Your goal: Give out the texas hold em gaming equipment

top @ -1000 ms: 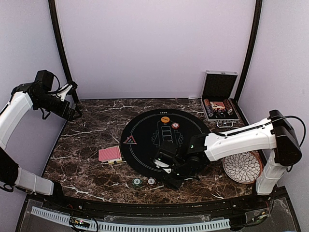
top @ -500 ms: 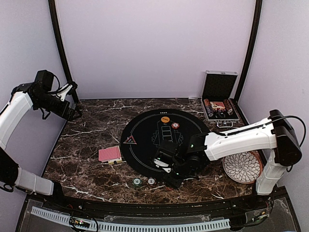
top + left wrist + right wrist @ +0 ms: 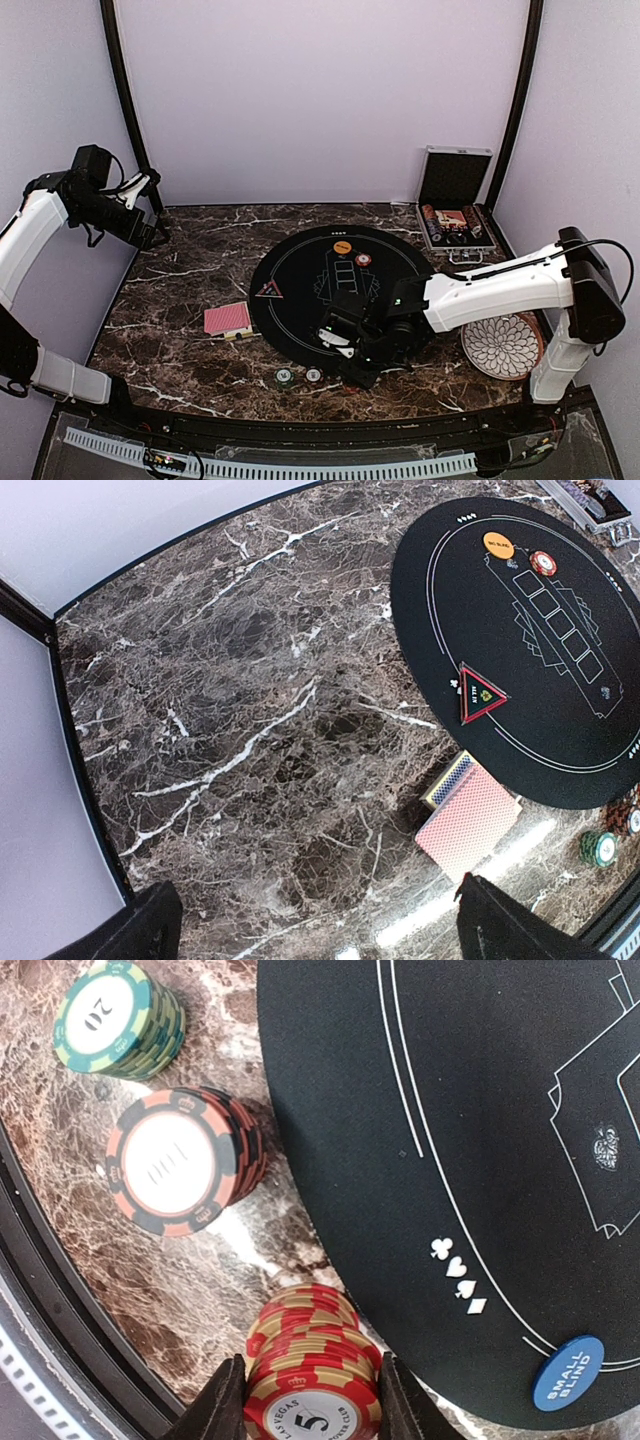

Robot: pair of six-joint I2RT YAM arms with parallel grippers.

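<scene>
Nearest, item one: red chip stack [image 3: 305, 1325], standing on the tabletop [image 3: 60, 1220] just off the near rim of the black mat [image 3: 450, 1110]. The right end effector [image 3: 310, 1420] straddles it, fingers [image 3: 225, 1405] against either side; partly closed, and gripping the stack so far as we can see.

We judge the step a set-down. Open the fingers, leave the chips on the tabletop, and withdraw straight up so that none slide off.

Item two: black-and-orange chip stack [image 3: 180, 1175], near; green chip stack [image 3: 115, 1020] beyond it. Both are clear of the fingers.

Item three: blue button [image 3: 568, 1372], on the mat.

Farther: red-backed cards [image 3: 228, 318], left of the mat. On the mat we list the triangular marker [image 3: 268, 290], single red chip [image 3: 363, 260] and orange button [image 3: 342, 246].

Far left: left end effector [image 3: 320, 925], raised, wide open, holding nothing.
</scene>
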